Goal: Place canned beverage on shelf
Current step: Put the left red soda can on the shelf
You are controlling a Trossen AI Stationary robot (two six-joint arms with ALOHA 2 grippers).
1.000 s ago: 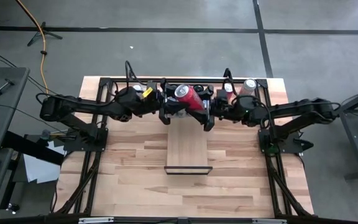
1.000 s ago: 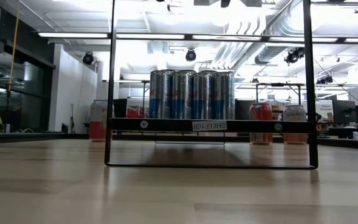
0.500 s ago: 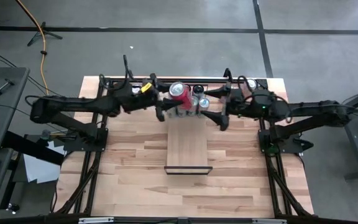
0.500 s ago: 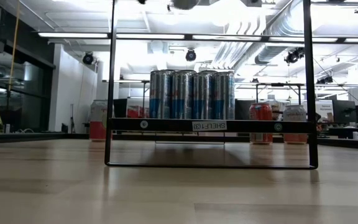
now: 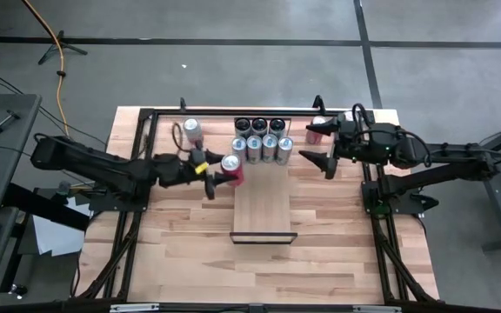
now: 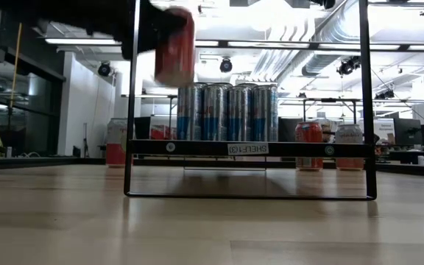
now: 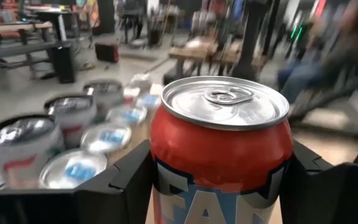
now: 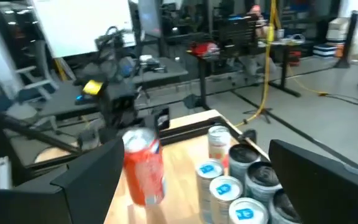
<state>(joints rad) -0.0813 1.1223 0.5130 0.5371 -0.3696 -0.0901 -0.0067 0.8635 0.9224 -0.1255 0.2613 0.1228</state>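
A red beverage can (image 5: 231, 167) hangs in the air at the left side of the shelf's far end, with my left gripper (image 5: 220, 174) shut on it. In the low view the can (image 6: 175, 46) is well above the shelf plank (image 6: 249, 148). The pale wooden shelf (image 5: 262, 209) runs toward the near edge. Several silver cans (image 5: 262, 145) stand on its far end. My right gripper (image 5: 316, 157) is open and holds nothing, to the right of those cans. From the right wrist view the red can (image 8: 145, 167) shows beyond the open fingers. My left gripper pinches the red can's side wall (image 7: 166, 168) between its two fingers (image 7: 129, 180), just below the top rim. The fingers come in level from the table's left. The can stands about upright, top up, lifted clear of table and shelf.
A red can (image 5: 318, 130) stands on the table at the far right, under my right arm. Another can (image 5: 192, 130) stands at the far left. A dark metal frame (image 6: 132, 103) rises at the shelf's near end. Bare tabletop (image 5: 259, 269) lies toward the near edge.
My left gripper has carried the red can from above the shelf's far end down and toward the table's left and near edges. The can now stands more upright and has dropped into the low view. My right gripper has drawn back toward the right edge.
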